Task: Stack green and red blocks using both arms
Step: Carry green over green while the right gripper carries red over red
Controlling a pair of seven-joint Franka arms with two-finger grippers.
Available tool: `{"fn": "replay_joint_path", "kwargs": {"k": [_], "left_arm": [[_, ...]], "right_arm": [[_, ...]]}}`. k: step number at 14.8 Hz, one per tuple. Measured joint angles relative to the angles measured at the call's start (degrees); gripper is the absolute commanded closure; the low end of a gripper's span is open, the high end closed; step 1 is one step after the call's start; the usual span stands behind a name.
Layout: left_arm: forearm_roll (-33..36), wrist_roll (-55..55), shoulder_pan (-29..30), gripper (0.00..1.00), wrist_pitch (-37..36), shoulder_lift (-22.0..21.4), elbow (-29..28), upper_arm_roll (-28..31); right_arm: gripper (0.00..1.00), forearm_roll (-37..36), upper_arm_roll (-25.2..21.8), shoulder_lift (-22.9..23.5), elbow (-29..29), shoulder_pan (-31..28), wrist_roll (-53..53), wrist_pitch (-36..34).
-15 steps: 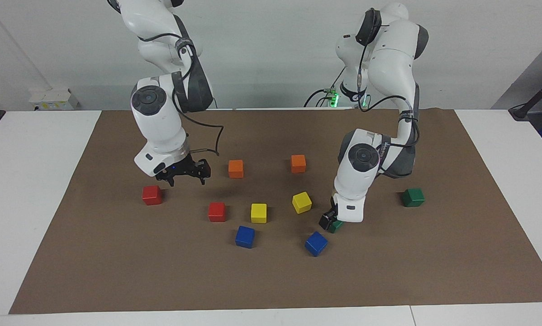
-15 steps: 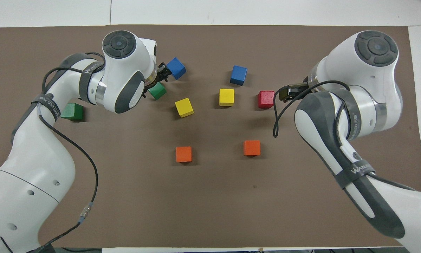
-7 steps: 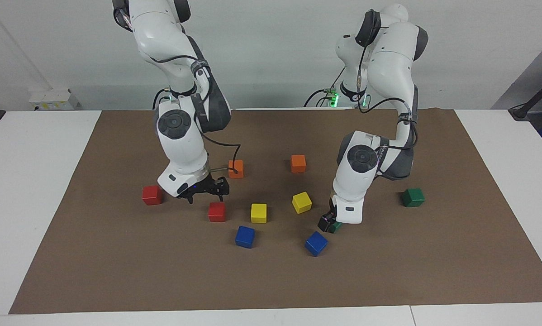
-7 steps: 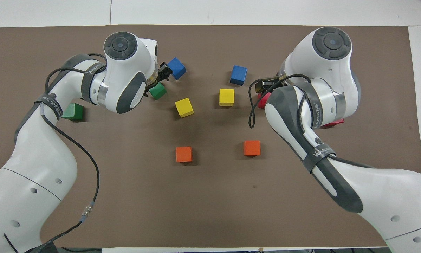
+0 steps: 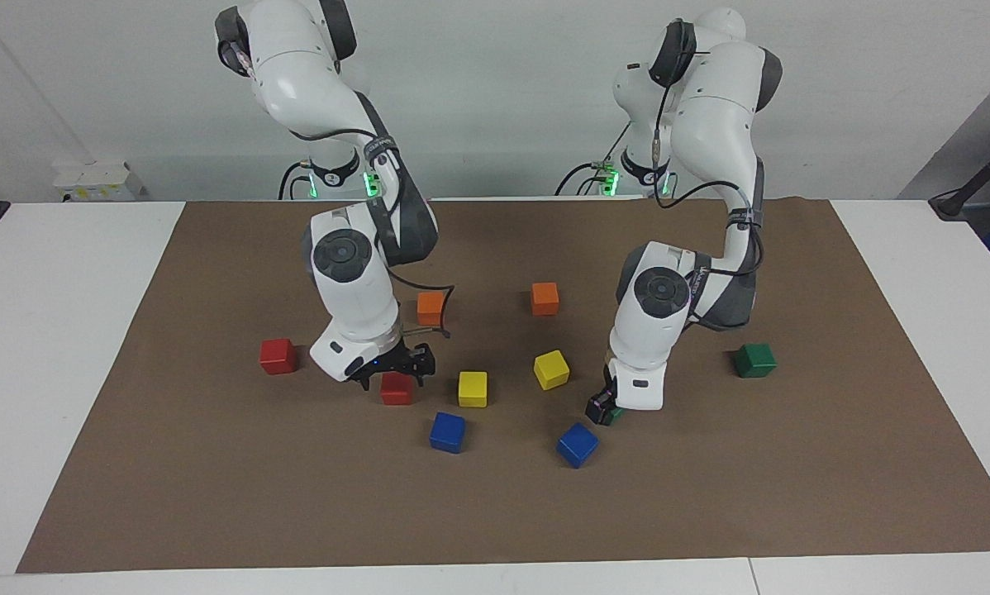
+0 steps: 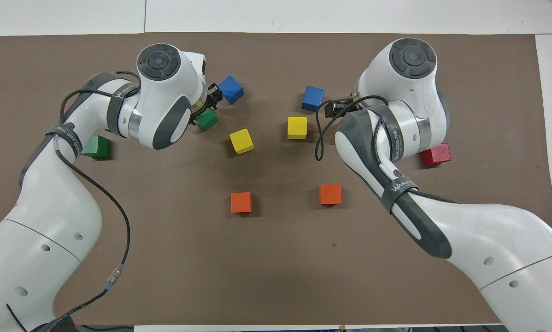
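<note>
A: Biggest first. Brown-covered table (image 5: 214,496); white jointed left arm (image 5: 668,306) and right arm (image 5: 350,273) both low over it.

B: Task things?

A: Four small glossy cubes. One dark green cube (image 5: 754,360) sits free toward the left arm's end of the table, the other dark green cube (image 6: 207,120) is under the left gripper (image 5: 603,408). One bright red cube (image 5: 278,356) sits free toward the right arm's end, the other bright red cube (image 5: 397,389) is near the right gripper (image 5: 392,367), beside a yellow cube (image 5: 473,388).

B: Handling?

A: Judging by looks: light, rigid, slick faces. Pinch two opposite flat sides, mid-height, square on, or it may twist out.

B: Fingers?

A: Right gripper's fingers spread a bit wider than the red cube, hanging higher up near it, nothing gripped yet. Left gripper's fingers are down at the green cube by a blue cube (image 5: 578,445); they haven't closed on it yet.
</note>
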Motion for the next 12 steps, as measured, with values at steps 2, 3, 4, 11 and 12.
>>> {"fn": "replay_joint_path", "kwargs": {"k": [2, 3, 4, 11, 12], "left_arm": [[0.0, 0.0, 0.0, 1.00, 0.0, 0.0, -0.1, 0.0], [0.0, 0.0, 0.0, 1.00, 0.0, 0.0, -0.1, 0.0], [0.1, 0.0, 0.0, 1.00, -0.1, 0.0, 0.0, 0.0], [1.6, 16.5, 5.0, 1.00, -11.1, -5.2, 0.9, 0.1], [0.9, 21.3, 6.6, 1.00, -12.9, -6.9, 0.9, 0.1]], "right_arm": [[0.00, 0.0, 0.0, 0.4, 0.0, 0.0, 0.0, 0.1], [0.00, 0.0, 0.0, 0.6, -0.1, 0.0, 0.0, 0.1], [0.00, 0.0, 0.0, 0.7, -0.2, 0.1, 0.0, 0.1], [0.00, 0.0, -0.1, 0.8, -5.3, -0.6, 0.0, 2.2], [0.00, 0.0, -0.1, 0.6, -5.7, -0.6, 0.0, 2.2]]}}
